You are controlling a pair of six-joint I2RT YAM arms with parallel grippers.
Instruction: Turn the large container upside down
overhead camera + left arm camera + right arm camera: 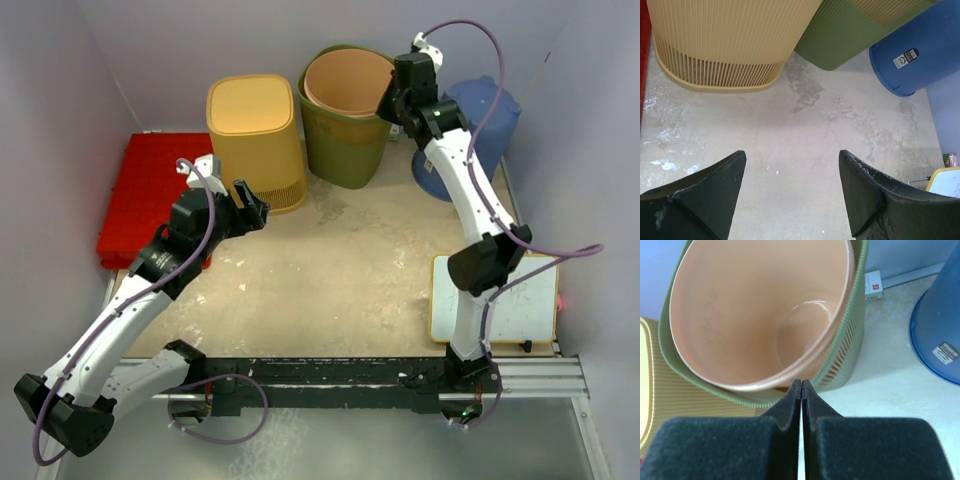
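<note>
A green ribbed bin [345, 150] stands upright at the back of the table with a peach bucket [345, 80] nested inside it, open side up. Both show in the right wrist view: the bin [845, 355] and the bucket [755, 315]. My right gripper [388, 108] is shut, its tips [801, 382] just above the near rim of the bucket, with nothing seen between them. My left gripper [255, 212] is open and empty above the bare table [792, 165], in front of the yellow bin. The green bin's wall also shows in the left wrist view [855, 30].
A yellow slatted bin [255, 140] stands upside down left of the green one [730, 40]. A blue bin [490, 120] stands upside down to the right [940, 330]. A red box [150, 195] lies at the left edge. A white board [500, 300] lies at the right.
</note>
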